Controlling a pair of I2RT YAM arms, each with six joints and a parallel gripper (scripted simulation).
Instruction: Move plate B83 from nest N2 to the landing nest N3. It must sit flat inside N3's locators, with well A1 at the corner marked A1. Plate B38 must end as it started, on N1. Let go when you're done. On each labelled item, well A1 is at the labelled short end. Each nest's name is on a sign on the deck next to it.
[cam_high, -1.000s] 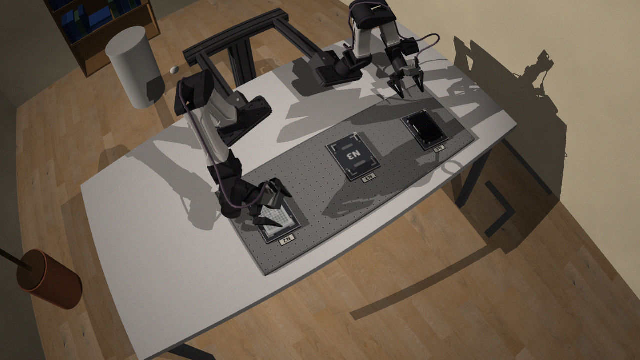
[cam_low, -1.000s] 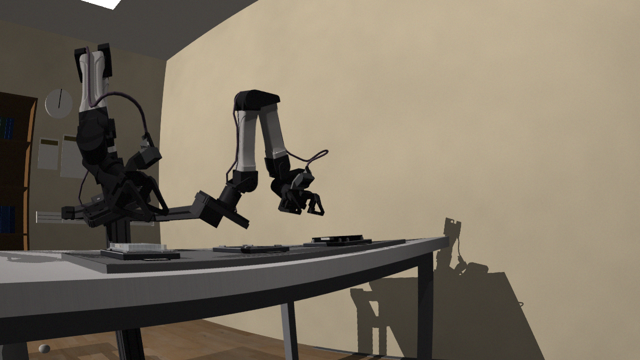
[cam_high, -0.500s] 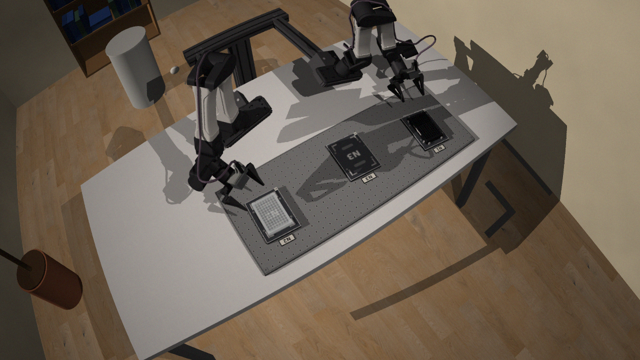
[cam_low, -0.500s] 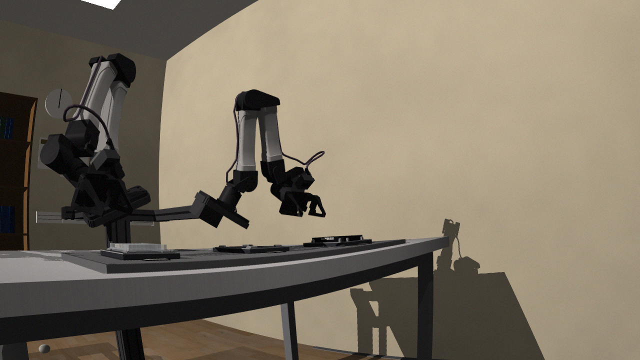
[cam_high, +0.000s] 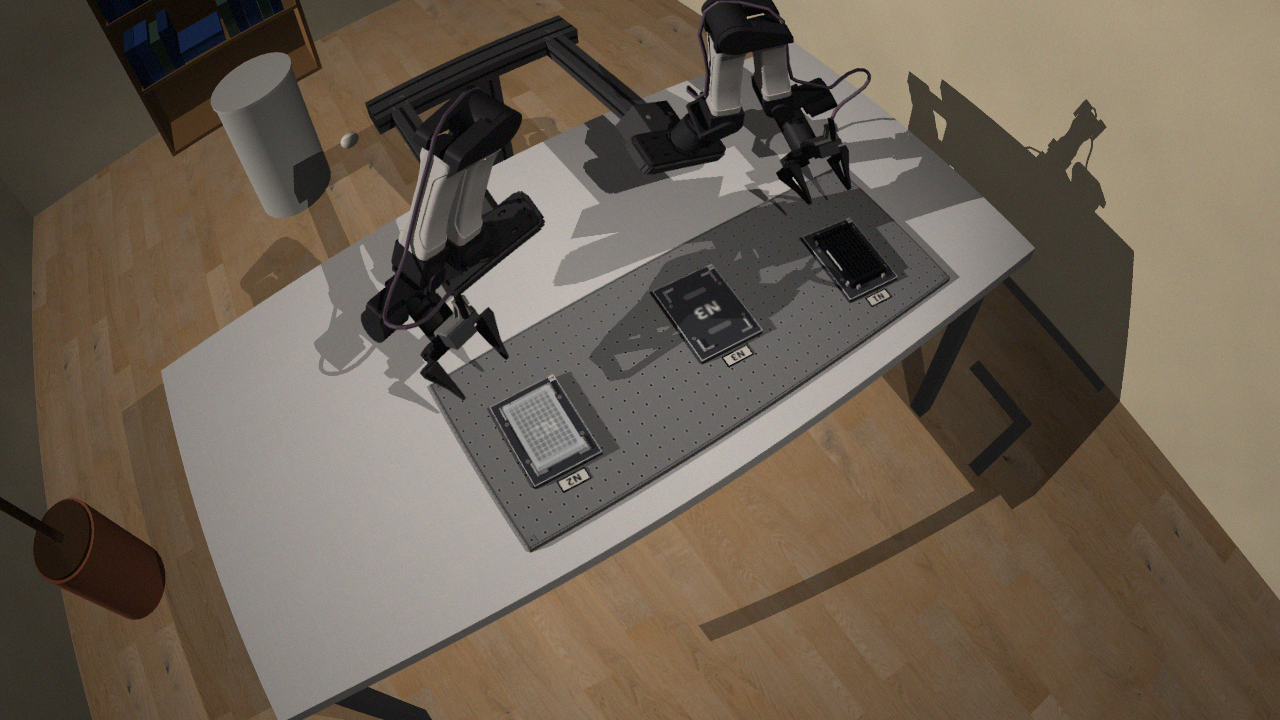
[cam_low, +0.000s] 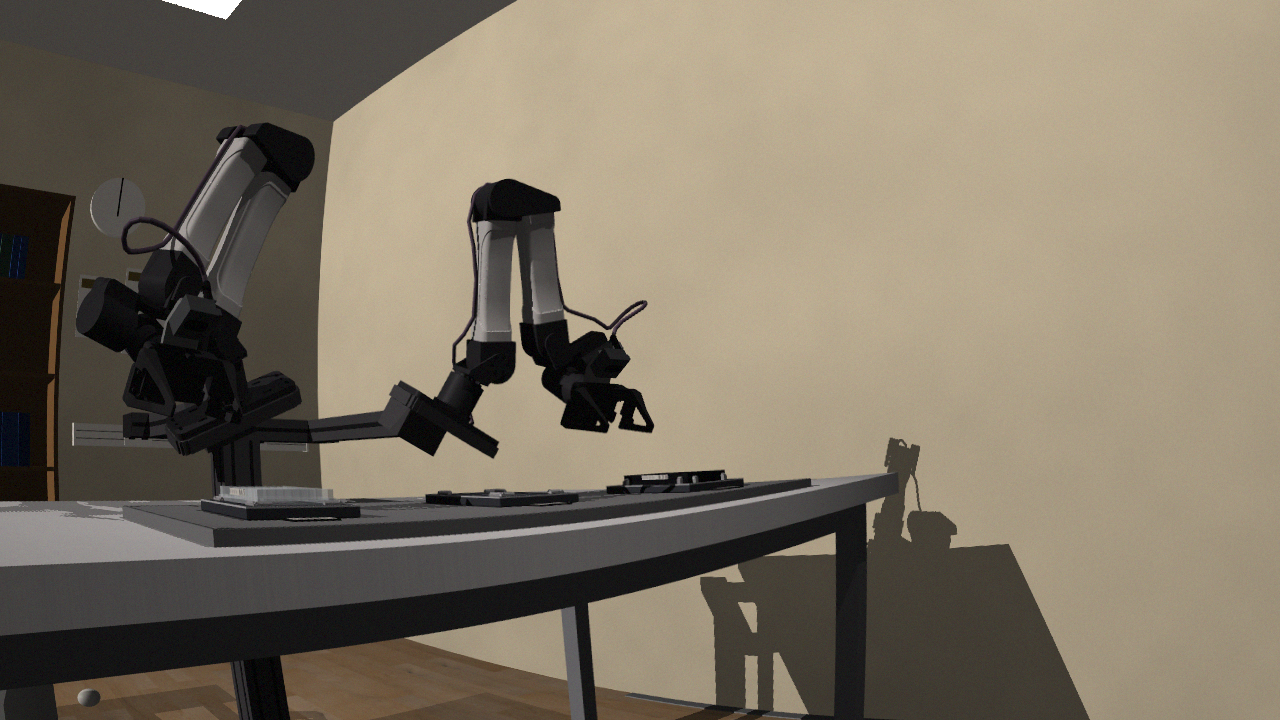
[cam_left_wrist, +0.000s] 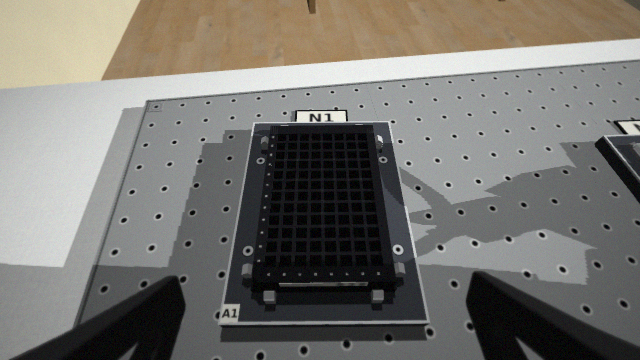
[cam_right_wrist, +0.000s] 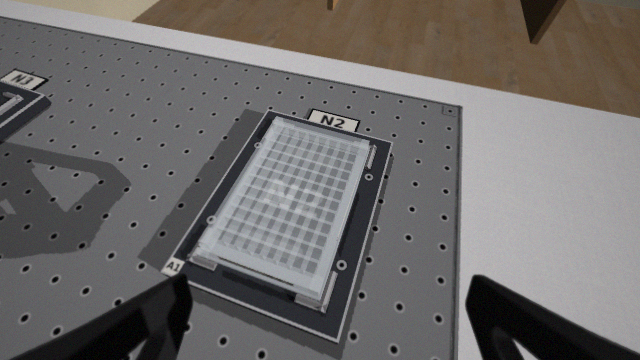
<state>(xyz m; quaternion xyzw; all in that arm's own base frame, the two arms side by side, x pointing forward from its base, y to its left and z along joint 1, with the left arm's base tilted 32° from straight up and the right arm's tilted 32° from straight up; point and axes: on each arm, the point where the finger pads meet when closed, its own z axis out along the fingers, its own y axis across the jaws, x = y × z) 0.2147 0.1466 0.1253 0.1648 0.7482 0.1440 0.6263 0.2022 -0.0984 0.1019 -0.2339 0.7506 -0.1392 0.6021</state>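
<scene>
A clear plate (cam_high: 544, 428) (cam_low: 273, 493) (cam_right_wrist: 295, 195) lies on nest N2 (cam_right_wrist: 362, 215); no label on it is readable. N2's A1 mark (cam_right_wrist: 173, 266) is at the near left corner in the right wrist view. A black plate (cam_high: 854, 255) (cam_left_wrist: 322, 200) sits on nest N1 (cam_left_wrist: 320, 312), a pale label on its short end nearest the A1 side. Nest N3 (cam_high: 707, 308) (cam_low: 501, 499) is empty, its corner locators showing. My right gripper (cam_high: 485, 377) (cam_right_wrist: 328, 289) is open, above and short of N2. My left gripper (cam_high: 828, 193) (cam_left_wrist: 325, 288) is open, above and short of N1.
The perforated deck (cam_high: 644, 420) carries all three nests, N3 in the middle. Name signs for N1 (cam_left_wrist: 321, 116), N2 (cam_right_wrist: 333, 121) and N3 (cam_high: 737, 356) stand beside them. The white table (cam_high: 313, 465) extends around the deck. The arms stand apart on the table's back side.
</scene>
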